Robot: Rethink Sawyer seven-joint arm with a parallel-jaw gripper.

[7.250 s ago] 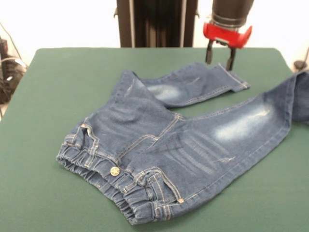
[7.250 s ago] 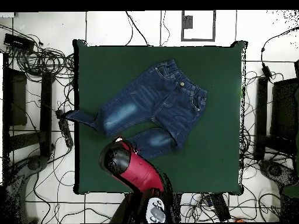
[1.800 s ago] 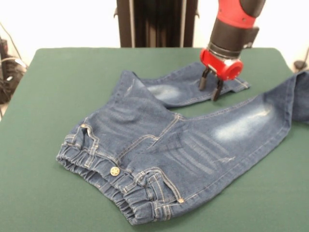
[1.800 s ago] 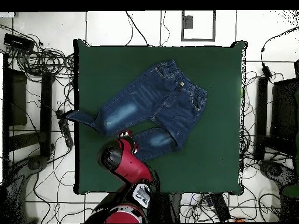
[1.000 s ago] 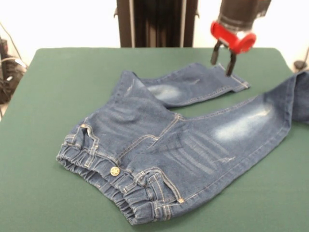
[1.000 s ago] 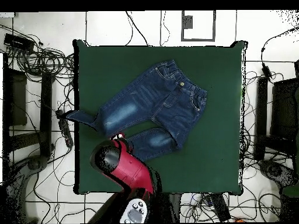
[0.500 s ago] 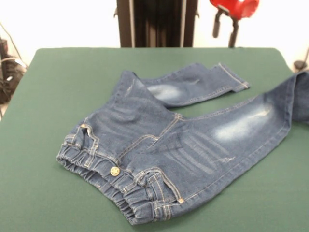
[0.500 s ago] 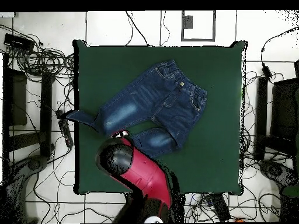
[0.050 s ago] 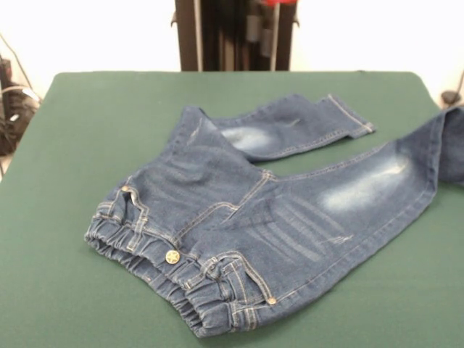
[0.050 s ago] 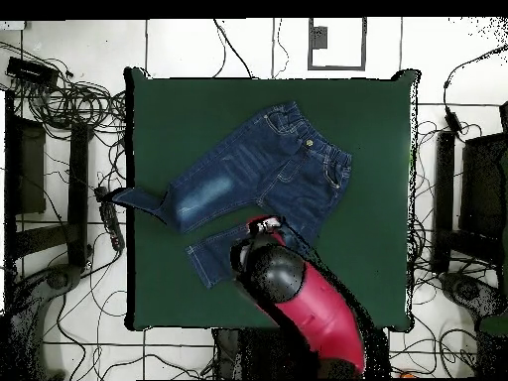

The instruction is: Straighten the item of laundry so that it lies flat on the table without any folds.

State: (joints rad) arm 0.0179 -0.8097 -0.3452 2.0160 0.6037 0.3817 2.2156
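Jeans (image 9: 261,217) lie spread on the green table (image 9: 87,130), and I can read no brand, label or writing on them; the only marks I make out are a brass button (image 9: 172,257) at the waistband, tan stitching and pale faded patches on the thighs. From the front camera the gathered waistband sits at the near left and both legs run away toward the far right, so the long axis goes diagonally across the tabletop. One leg reaches the right edge, where its cuff hangs over; the other, shorter in view, angles off toward the far side and ends with its cuff flat on the felt. The fabric around the seat and pockets is rumpled, with creases across the front.

Overhead, I see the jeans (image 10: 260,169) in the middle-left part of the table (image 10: 377,119), the red arm (image 10: 308,308) reaching in over the inner thigh area. The gripper (image 9: 261,29) shows in the front camera only as blurred dark tips at the top edge, well above the cloth; I cannot tell whether it is open or closed
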